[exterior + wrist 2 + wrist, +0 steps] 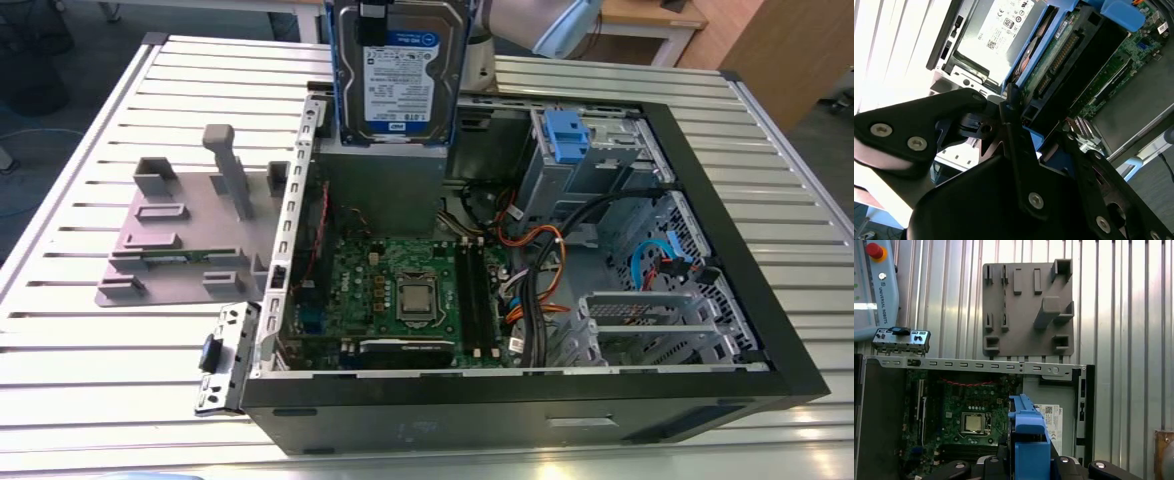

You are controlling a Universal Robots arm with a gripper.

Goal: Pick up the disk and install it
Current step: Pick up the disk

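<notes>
Nearest the lens in the second wrist view, the gripper has its black fingers drawn in against the blue bracket that frames the disk; it has hold of nothing else. In the exterior view the disk hangs upright, label toward the camera, clear of everything beneath it; it sits over the far corner of the open computer case on the exterior view's left, directly above the grey metal box. The case lies on its side on the slatted table, its motherboard exposed near the middle.

Judging by this, the pick-up is done and the carry toward installation is the step in hand; the disk is in no bay yet. A metal cage with a small blue clip stands at the far end toward the exterior view's right, and it may be the seat, though that cannot be told for sure. Whatever move follows would call for a firm grip on the bracket, the disk squared to its slot before it goes in, and a path clear of the orange and black cables bunched beside the cage.
</notes>
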